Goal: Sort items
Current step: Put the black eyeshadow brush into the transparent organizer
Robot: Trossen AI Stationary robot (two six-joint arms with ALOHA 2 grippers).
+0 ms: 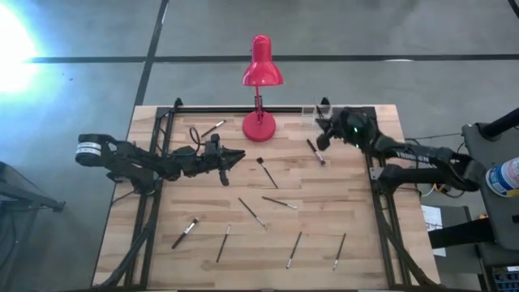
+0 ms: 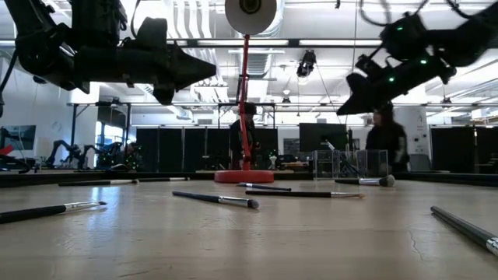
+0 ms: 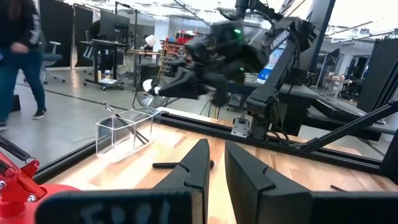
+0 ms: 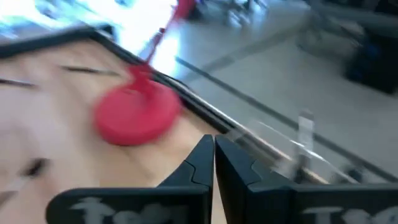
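Thin black-handled brushes (image 1: 276, 202) lie scattered over the middle and near half of the pale wooden tabletop (image 1: 349, 195), one more (image 1: 315, 152) toward the far right corner beside the clear plastic holder (image 1: 309, 111). The right gripper (image 1: 323, 139) hangs over that brush, fingers closed, empty. The left gripper (image 1: 238, 157) hovers near the red desk lamp (image 1: 261, 89), fingers narrowly parted, holding nothing
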